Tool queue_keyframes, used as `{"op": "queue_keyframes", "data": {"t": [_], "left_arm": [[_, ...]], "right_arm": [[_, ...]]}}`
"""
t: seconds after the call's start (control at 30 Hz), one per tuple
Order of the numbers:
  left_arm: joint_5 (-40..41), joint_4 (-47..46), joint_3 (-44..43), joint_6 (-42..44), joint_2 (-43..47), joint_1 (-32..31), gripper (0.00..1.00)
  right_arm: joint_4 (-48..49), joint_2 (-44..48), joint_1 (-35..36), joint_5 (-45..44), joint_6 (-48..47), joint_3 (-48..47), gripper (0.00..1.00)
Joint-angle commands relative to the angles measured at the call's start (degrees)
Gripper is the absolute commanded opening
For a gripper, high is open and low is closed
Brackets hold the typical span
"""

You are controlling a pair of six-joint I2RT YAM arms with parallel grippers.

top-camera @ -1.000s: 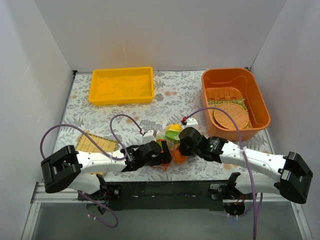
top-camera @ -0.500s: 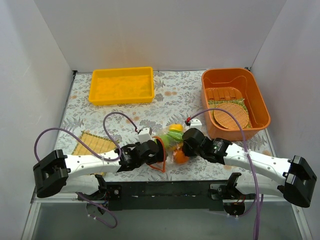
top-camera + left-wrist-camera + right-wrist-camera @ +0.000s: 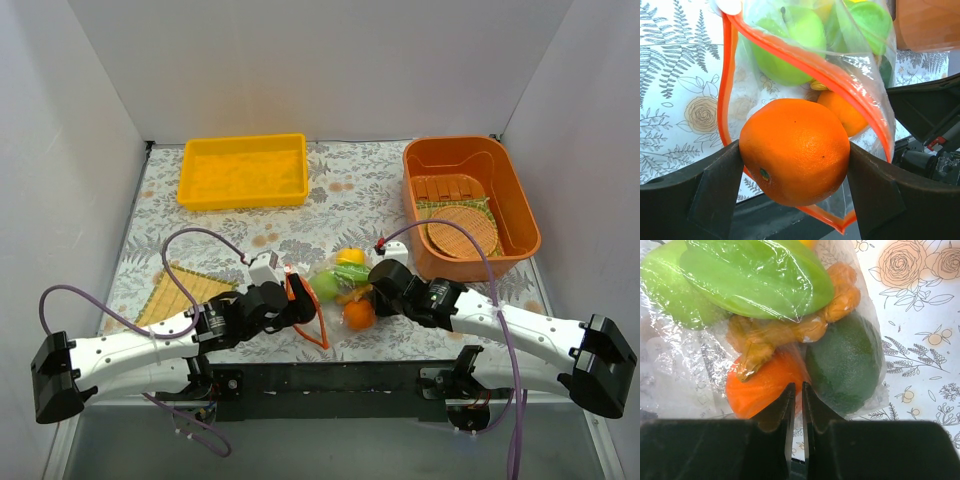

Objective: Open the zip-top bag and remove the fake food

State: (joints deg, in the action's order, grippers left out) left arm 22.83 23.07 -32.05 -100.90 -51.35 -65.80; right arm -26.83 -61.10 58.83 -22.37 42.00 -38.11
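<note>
The zip-top bag (image 3: 338, 287) lies mid-table with its mouth open; its orange-red zip strip (image 3: 812, 67) loops wide toward my left gripper (image 3: 795, 160). That gripper is shut on an orange ball (image 3: 795, 150) of fake food, held just in front of the mouth. Behind the strip sit a bright green ball (image 3: 785, 40) and another orange ball (image 3: 846, 114). My right gripper (image 3: 796, 390) is shut on the bag's clear film at the far end. Above its fingers show a green piece (image 3: 755, 275), a tan lumpy piece (image 3: 790, 330), a dark green piece (image 3: 845, 365) and an orange ball (image 3: 762, 385).
An empty yellow tray (image 3: 243, 170) stands at the back left. The orange basin (image 3: 515, 190) at the back right holds wooden slats and a round woven disc. A woven straw mat (image 3: 180, 290) lies under my left arm. White walls close in three sides.
My left gripper has closed on the orange ball and drawn back to the left with it, pulling the bag's mouth wide. The right gripper has kept its pinch on the bag.
</note>
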Motion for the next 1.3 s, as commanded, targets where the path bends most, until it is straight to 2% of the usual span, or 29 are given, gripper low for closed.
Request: {"op": "queue_keyframes", "data": {"t": [0.0,0.13,0.4,0.57,0.6,0.63,0.67,0.7,0.73,0.77,0.8,0.83,0.9,1.0,1.2,1.27], "left_arm": [[2.92,9.94,-4.68,-2.8,0.82,0.06,0.28],[6.87,20.68,-8.28,-8.16,0.55,0.15,0.22],[13.2,39.38,-19.44,-13.34,-0.23,0.15,0.19],[18.21,43.03,-25.33,-12.39,-2.69,0.93,0.2],[18.91,42.41,-26.56,-11.34,-3.74,1.89,0.2],[18.92,40.93,-28.57,-6.64,-5.58,5.12,0.2],[18.14,35.95,-29.46,-3.54,-6.73,7.42,0.21],[16.74,32.86,-29.99,0.4,-7.7,13.18,0.21],[12.02,29.44,-30.95,7.06,-9.62,16.29,0.21],[9.45,22.01,-31.49,10.69,-10.77,19.36,0.2],[7.25,18.97,-32.27,12.99,-12.09,25.14,0.2],[5.05,16.33,-33.33,15.97,-16.11,27.8,0.2],[-0.31,9.73,-37.19,17.93,-21.48,34.82,0.2],[-5.5,1.47,-42.2,20.04,-32.64,41.43,0.21],[-9.99,-6.19,-55.98,23.29,-56.43,49.44,0.22],[-11.13,-6.55,-59.6,24.08,-61.3,50.94,0.22]], "right_arm": [[0.46,0.37,-0.29,-0.66,-0.95,-0.74,0.17],[-0.06,-0.25,-0.38,-2.76,-1.57,-1.7,0.17],[1.08,-1.21,-1.08,-3.03,-3.24,-2.85,0.17],[2.39,-1.39,-1.08,-2.06,-4.38,-3.38,0.17],[2.4,-1.3,-1.08,-1.98,-4.55,-3.55,0.17],[2.4,-1.21,-1.08,-1.71,-4.82,-3.64,0.17],[2.4,-1.04,-1.08,-1.62,-4.99,-3.73,0.17],[2.31,-0.69,-1.08,-1.45,-5.17,-3.9,0.17],[2.31,-0.51,-1.08,-1.36,-5.35,-3.99,0.17],[2.13,-0.34,-1.08,-1.36,-5.43,-4.08,0.17],[1.96,0.19,-1.08,-1.27,-5.52,-4.34,0.17],[1.96,0.37,-1.08,-1.18,-5.61,-4.43,0.17],[1.78,0.81,-1.0,-0.92,-6.05,-4.95,0.17],[1.17,0.98,-1.08,-0.57,-6.93,-5.92,0.17],[-0.24,1.77,-0.91,1.45,-8.6,-9.35,0.17],[-1.2,1.77,-0.91,1.72,-8.95,-10.32,0.17]]}}
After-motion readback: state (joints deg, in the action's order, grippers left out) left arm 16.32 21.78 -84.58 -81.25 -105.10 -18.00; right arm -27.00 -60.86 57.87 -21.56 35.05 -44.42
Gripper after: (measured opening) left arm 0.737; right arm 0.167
